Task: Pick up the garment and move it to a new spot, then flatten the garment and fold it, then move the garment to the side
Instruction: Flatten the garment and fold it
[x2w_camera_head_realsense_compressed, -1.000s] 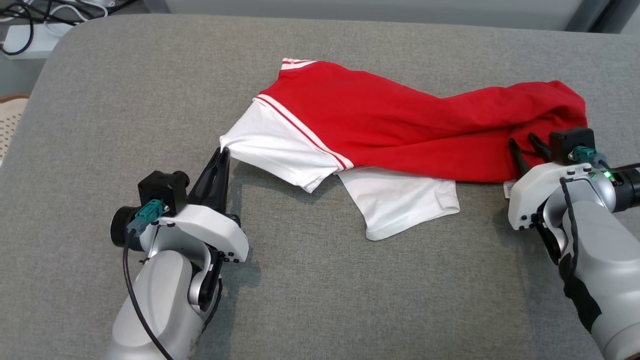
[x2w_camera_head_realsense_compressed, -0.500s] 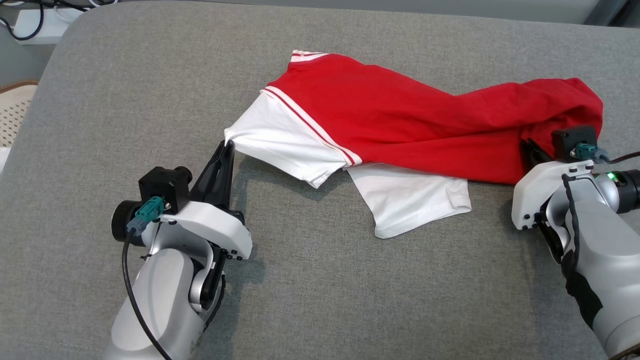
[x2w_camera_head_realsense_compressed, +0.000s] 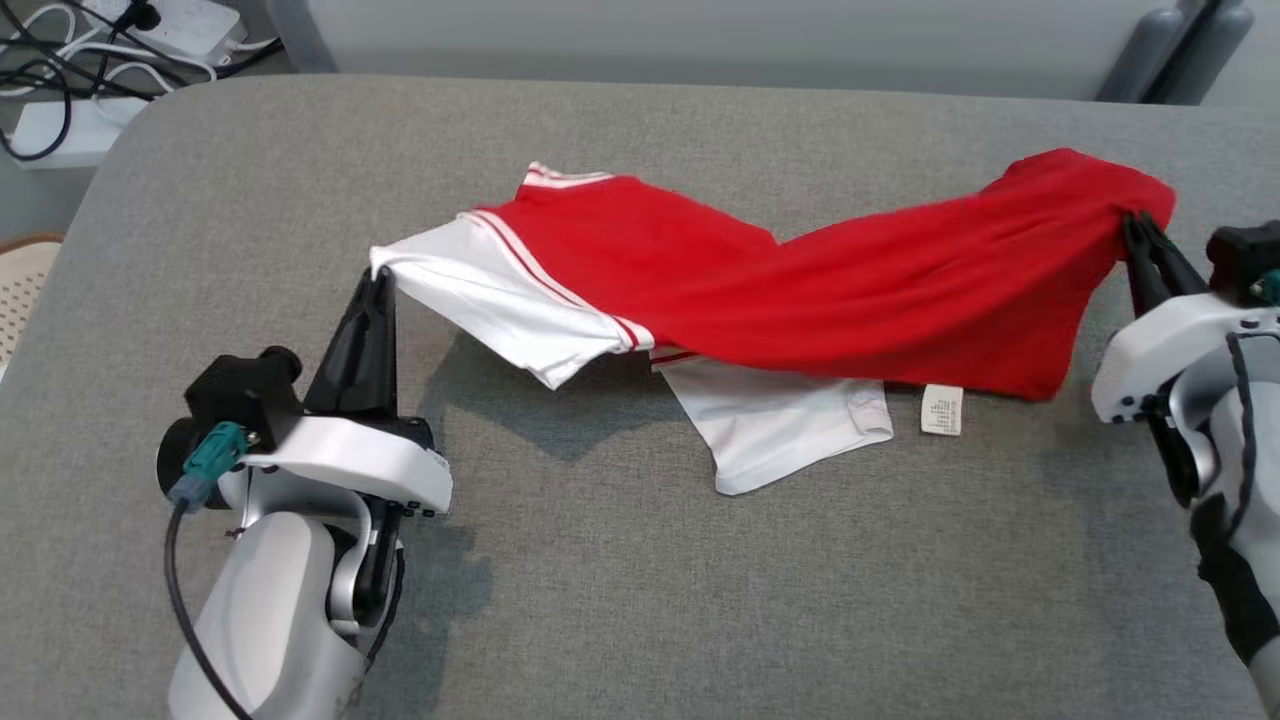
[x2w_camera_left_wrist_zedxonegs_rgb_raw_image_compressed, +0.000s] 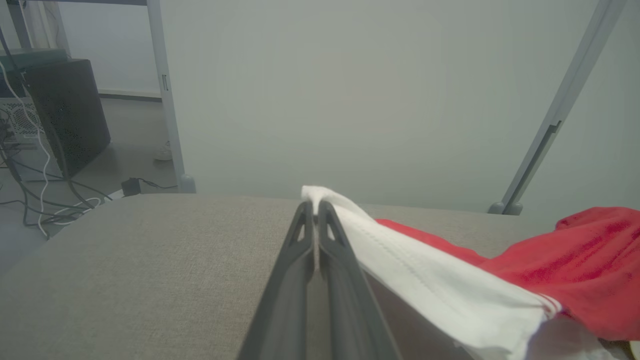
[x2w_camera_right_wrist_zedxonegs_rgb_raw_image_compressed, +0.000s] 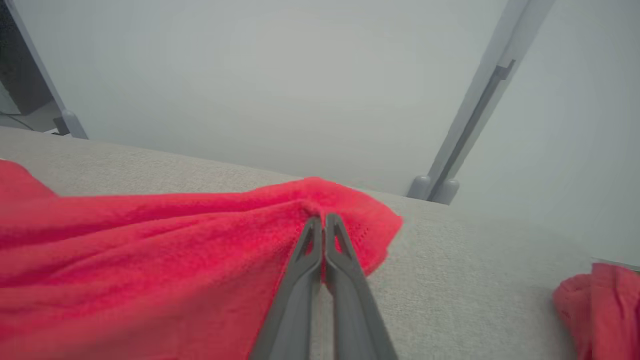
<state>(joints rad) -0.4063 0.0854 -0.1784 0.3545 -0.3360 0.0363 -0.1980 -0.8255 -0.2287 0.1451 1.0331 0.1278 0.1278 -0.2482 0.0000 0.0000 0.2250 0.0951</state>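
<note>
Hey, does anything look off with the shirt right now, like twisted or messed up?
Yes. The shirt hangs twisted between the left gripper and right gripper, not flat. One white sleeve sticks out flat from under the red body, and the care label pokes out below the hem.

Red garment (x2w_camera_head_realsense_compressed: 800, 290) with white sleeves and red-white stripe trim, stretched sideways, twisted mid-body. One white sleeve tip and the far red hem corner are lifted. The other white sleeve lies flat on the grey counter (x2w_camera_head_realsense_compressed: 600, 600), care label (x2w_camera_head_realsense_compressed: 941, 410) beside it.
</note>
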